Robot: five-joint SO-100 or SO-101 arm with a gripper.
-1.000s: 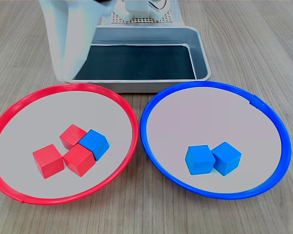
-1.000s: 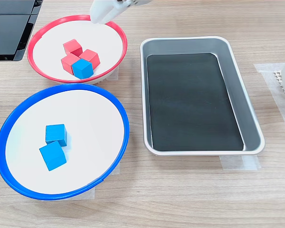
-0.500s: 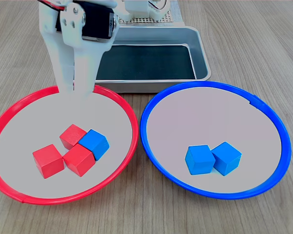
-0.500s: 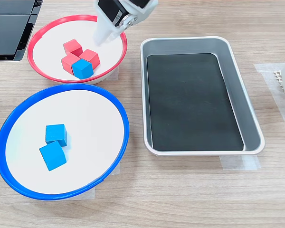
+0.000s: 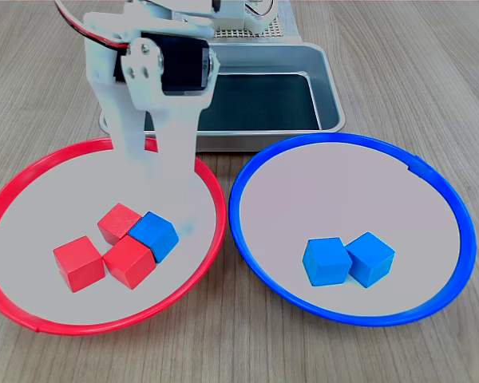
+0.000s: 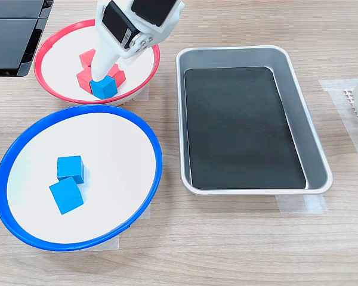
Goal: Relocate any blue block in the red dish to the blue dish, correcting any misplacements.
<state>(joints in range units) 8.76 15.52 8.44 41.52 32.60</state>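
One blue block (image 5: 154, 235) (image 6: 104, 87) lies in the red dish (image 5: 64, 150) (image 6: 38, 71), touching a cluster of three red cubes (image 5: 104, 251) (image 6: 89, 59). My white gripper (image 5: 161, 195) (image 6: 102, 70) hangs low over the red dish, just above and right of this blue block in the first exterior view. A narrow gap shows between its two fingers, and nothing is held. The blue dish (image 5: 343, 140) (image 6: 83, 108) holds two more blue blocks (image 5: 327, 261) (image 6: 70, 168) side by side.
A rectangular metal tray (image 5: 335, 104) (image 6: 238, 49) with a dark floor stands behind the dishes in the first exterior view, right of them in the second exterior view. The arm's base (image 5: 239, 16) rises behind it. A black object (image 6: 12, 36) lies beyond the red dish.
The gripper has come down from above the red dish's far rim into the dish, ending close over the blue block. No block has moved.
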